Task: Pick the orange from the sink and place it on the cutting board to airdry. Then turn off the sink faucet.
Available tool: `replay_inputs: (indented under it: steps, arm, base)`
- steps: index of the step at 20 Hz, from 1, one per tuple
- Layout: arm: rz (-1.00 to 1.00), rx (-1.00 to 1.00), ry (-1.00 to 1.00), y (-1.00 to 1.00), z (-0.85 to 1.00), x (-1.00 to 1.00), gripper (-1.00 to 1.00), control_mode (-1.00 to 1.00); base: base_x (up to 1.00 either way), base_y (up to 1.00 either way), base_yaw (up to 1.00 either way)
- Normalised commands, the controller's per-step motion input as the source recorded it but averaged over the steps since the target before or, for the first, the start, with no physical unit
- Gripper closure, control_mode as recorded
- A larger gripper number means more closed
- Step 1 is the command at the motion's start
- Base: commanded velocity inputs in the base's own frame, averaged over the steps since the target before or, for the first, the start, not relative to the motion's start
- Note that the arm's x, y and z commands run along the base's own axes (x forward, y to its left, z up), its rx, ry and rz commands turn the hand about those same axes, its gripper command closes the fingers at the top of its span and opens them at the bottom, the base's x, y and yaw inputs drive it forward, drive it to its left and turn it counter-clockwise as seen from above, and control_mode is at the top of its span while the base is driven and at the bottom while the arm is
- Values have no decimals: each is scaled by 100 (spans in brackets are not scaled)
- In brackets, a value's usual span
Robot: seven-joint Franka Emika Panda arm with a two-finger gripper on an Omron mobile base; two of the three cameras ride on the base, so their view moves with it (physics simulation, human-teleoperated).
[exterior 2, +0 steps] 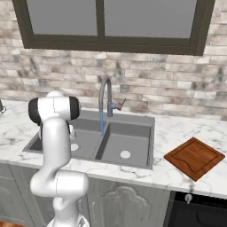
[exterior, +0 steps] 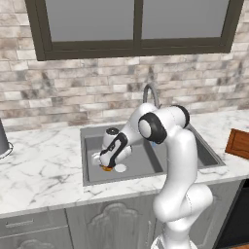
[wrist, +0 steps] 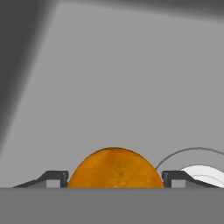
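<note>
The orange [wrist: 115, 168] sits between my two fingertips [wrist: 56, 177], which touch its sides. My gripper [exterior: 106, 165] reaches down into the left basin of the dark grey sink [exterior: 87, 155], shut on the orange [exterior: 105, 168] just above the basin floor, beside the pale drain disc [exterior: 120, 168]. The gooseneck faucet [exterior 2: 105, 95] stands behind the divider, and a thin blue stream of water [exterior 2: 101, 124] runs from its spout. On the counter to the right of the sink [exterior 2: 133, 117] lies the reddish-brown cutting board [exterior 2: 193, 157], with nothing on it.
A brick wall and a dark-framed window rise behind the sink. Marble counter [exterior: 44, 165] spreads to both sides. A dark grey object [exterior: 3, 141] stands at the far left counter edge. My own arm [exterior 2: 55, 133] blocks part of the left basin.
</note>
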Motion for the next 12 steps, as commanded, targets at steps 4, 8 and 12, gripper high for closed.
replay_inputs:
  steps: [4,8,12]
  arm:
    - [0,0,0,0,0,0,100,-100]
    - [0,0,0,0,6,-9,100,-100]
    - [0,0,0,0,19,-11,100,-100]
  base:
    - [0,0,0]
    - [0,0,0]
    - [0,0,0]
